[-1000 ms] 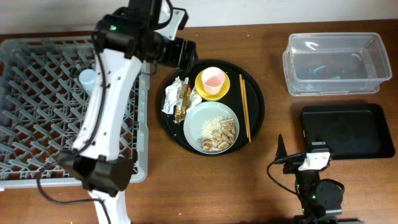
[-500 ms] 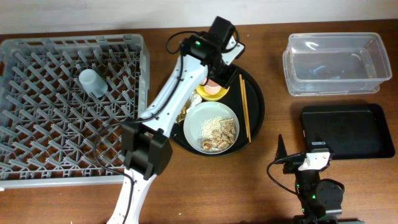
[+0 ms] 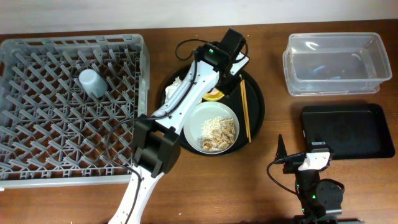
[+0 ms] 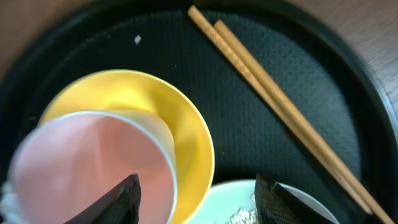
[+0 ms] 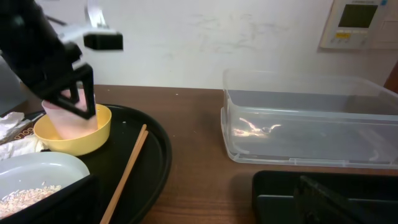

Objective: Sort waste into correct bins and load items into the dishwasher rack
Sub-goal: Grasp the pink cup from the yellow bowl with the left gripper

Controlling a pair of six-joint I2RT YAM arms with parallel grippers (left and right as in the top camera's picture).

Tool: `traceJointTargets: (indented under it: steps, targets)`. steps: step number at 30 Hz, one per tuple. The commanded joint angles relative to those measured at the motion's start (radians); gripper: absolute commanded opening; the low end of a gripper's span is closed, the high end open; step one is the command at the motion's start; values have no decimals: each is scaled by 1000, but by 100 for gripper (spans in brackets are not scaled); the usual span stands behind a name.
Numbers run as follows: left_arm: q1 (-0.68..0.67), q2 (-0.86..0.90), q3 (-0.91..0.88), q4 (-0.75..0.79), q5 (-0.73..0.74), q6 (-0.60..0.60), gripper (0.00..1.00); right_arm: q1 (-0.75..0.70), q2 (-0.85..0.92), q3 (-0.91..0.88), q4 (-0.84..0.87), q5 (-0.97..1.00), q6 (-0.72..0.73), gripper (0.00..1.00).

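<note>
Part open, left gripper (image 4: 196, 200) hangs over small pink cup (image 4: 93, 168) in yellow bowl (image 4: 180, 118), thin brown wooden chopsticks (image 4: 273, 99) clear; right gripper (image 3: 280, 147) spread: cannot tell.

Your two arms: white shells on the left one, black joints.
Your left arm (image 3: 186, 93) is a slim white link between a boxy black base block, just beside the dishwasher rack's (image 3: 62, 177) corner, and a black wrist with a green light and looping black cables. Its tool (image 4: 198, 202) has dark wedge-shaped fingers (image 4: 121, 202). Your right arm (image 3: 314, 186) is black with a white wrist block.
</note>
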Motion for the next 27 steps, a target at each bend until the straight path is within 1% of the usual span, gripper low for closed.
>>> traceJointTargets:
  steps: [1,2,4,5,6,7,9,11,12,14,16,19,21,24,27]
  targets:
    - [3,31,7,17,-8,19,58,6,-6,-5,-6,13,-3,98]
    - [3,31,7,22,-9,19,54,6,-6,-5,-6,13,-3,98]
    - [3,31,7,28,-66,-7,48,6,-6,-5,-6,13,-3,98]
    - [3,30,7,31,-114,-27,47,6,-6,-5,-6,13,-3,98]
    - [3,30,7,31,-132,-26,46,6,-6,-5,-6,13,-3,98]
    - [3,30,7,30,-131,-26,42,6,-6,-5,-6,13,-3,98]
    - [3,30,8,28,-130,-26,33,6,-6,-5,-6,13,-3,98]
    - [3,30,8,27,-131,-26,26,6,-6,-5,-6,13,-3,98]
    - [3,30,11,27,-130,-26,24,6,-6,-5,-6,13,-3,98]
    - [2,30,15,23,-127,-27,24,6,-6,-5,-6,13,-3,98]
    - [3,28,15,23,-127,-63,12,6,-6,-5,-6,13,-3,98]
    - [3,18,23,19,-126,-80,11,6,-6,-5,-6,13,-3,98]
    - [3,5,43,-2,-116,-87,7,6,-6,-5,-6,13,-3,98]
    - [3,-42,99,-54,-116,-140,1,6,-6,-5,-6,13,-3,98]
    - [5,-109,148,-107,-116,-209,1,6,-6,-5,-6,13,-3,98]
